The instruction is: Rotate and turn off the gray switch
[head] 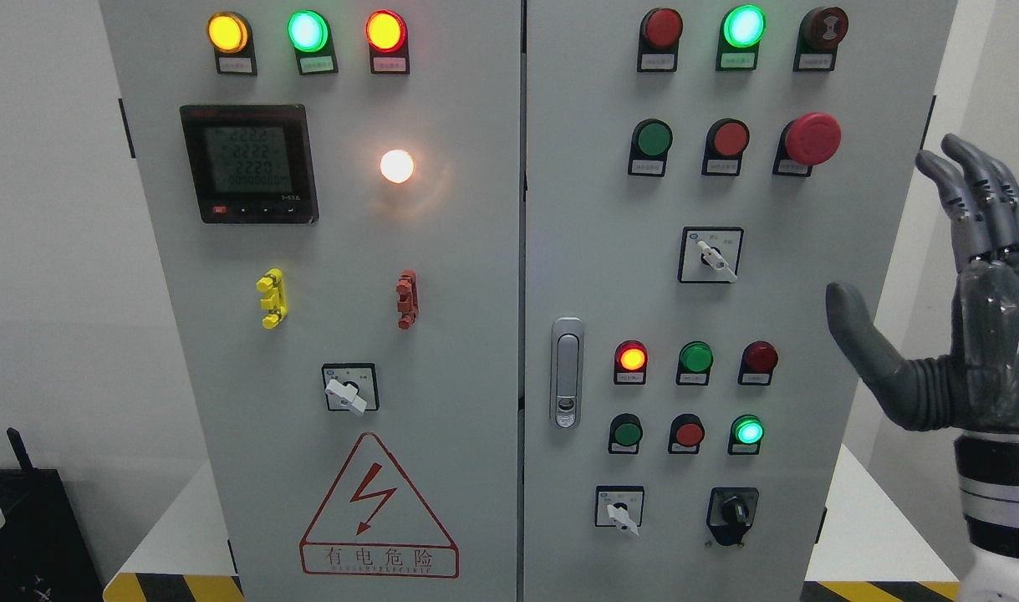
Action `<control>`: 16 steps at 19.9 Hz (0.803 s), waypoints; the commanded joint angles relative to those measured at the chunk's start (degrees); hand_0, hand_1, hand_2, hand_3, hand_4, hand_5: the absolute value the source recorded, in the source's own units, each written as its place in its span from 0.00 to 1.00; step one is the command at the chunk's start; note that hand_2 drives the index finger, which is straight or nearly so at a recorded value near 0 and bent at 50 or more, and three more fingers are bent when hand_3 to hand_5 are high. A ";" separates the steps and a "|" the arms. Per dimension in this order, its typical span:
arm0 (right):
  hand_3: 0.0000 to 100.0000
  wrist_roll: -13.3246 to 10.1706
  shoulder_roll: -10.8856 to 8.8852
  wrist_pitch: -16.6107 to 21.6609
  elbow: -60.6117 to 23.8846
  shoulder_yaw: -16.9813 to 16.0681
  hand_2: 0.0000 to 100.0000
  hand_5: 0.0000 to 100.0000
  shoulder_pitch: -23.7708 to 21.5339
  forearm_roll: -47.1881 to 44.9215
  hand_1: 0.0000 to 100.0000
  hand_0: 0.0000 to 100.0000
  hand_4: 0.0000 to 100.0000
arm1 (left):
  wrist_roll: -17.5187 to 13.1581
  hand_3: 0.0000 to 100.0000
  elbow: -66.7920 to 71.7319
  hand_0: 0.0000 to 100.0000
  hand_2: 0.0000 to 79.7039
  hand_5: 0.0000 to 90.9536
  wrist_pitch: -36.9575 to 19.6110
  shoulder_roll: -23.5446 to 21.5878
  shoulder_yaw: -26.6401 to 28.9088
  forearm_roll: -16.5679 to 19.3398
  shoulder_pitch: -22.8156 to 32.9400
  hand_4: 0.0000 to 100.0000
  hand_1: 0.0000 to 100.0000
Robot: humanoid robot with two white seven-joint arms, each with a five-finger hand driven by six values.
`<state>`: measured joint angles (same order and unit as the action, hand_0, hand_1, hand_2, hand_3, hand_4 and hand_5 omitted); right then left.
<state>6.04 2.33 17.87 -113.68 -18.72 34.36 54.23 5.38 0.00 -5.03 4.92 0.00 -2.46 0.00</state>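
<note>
A grey electrical cabinet (476, 276) fills the view. It carries three grey rotary switches with white levers: one on the left door (347, 391), one on the upper right door (715, 257) and one at the lower right (622, 512). All three levers point down to the right. My right hand (894, 242) is raised at the right edge, to the right of the cabinet's side. Its fingers (977, 192) are spread and it holds nothing. It is level with the upper right switch and apart from it. The left hand is out of view.
A black rotary knob (733, 508) sits beside the lower grey switch. A red mushroom button (812, 138) stands out above the upper switch. Lit indicator lamps, push buttons, a door latch (567, 372) and a digital meter (248, 163) cover the doors.
</note>
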 commanded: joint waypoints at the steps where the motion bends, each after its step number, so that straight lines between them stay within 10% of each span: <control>1: 0.00 0.02 -0.05 -0.02 -0.05 0.00 0.00 0.00 0.09 0.00 0.13 0.23 0.00 | -0.02 0.00 0.00 0.12 0.00 0.00 0.02 0.00 -0.09 0.00 1.93 0.00 0.39; 16: 0.00 -0.15 0.21 -0.02 -0.05 0.00 0.00 0.00 0.18 0.00 0.17 0.24 0.02 | -0.02 0.00 0.00 0.12 0.00 0.00 0.02 0.00 -0.09 0.00 1.93 0.00 0.39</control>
<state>6.14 2.31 17.87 -113.72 -18.75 34.47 54.23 5.38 0.00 -5.03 4.92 0.00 -2.46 0.00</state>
